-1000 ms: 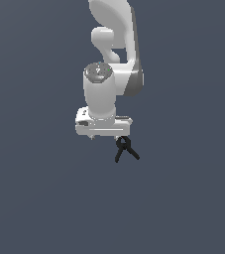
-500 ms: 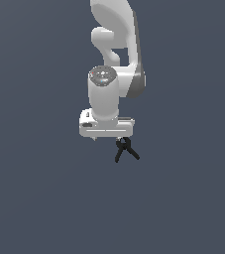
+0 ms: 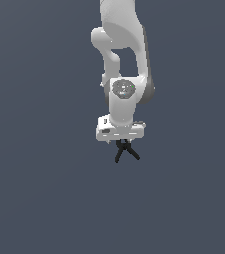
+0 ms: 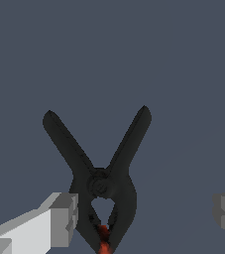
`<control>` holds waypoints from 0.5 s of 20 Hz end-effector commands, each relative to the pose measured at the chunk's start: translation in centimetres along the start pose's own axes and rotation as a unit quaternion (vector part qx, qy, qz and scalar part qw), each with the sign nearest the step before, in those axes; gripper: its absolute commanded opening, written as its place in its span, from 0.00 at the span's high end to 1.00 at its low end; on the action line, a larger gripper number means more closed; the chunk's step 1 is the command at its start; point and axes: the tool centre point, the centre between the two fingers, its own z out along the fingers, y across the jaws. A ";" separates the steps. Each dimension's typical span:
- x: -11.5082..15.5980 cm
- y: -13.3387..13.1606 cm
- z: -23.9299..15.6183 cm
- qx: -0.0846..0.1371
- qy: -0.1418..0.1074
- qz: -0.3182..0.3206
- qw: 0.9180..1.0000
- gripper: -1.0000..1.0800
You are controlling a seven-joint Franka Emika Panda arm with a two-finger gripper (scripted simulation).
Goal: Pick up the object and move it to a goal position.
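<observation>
We see the white arm (image 3: 121,54) reaching down over the plain dark grey ground (image 3: 34,198), its gripper (image 3: 124,143) just above the small black object (image 3: 126,150). In the wrist view the fingers (image 4: 59,218) stand spread apart, one overlapping the object's (image 4: 101,178) side in view but still above it, the other well clear.

The white arm (image 3: 121,54) reaches down from the top of the scene over a plain dark grey floor (image 3: 34,198). Its gripper (image 3: 123,141) points downward at the middle. Just below the gripper sits the small black object (image 3: 126,150), legs splayed toward the exterior view's left and right. Fingers cannot be made out.
</observation>
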 end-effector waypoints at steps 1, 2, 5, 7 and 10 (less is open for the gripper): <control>-0.6 -1.4 1.3 0.000 0.000 -0.010 1.000 0.04; -0.8 -1.8 1.7 0.000 0.000 -0.014 1.000 0.04; -1.3 -2.8 2.5 0.000 -0.001 -0.021 1.000 0.04; -1.4 -3.1 2.8 0.000 -0.001 -0.024 1.000 0.04; -1.5 -3.1 2.8 0.000 -0.001 -0.024 1.000 0.04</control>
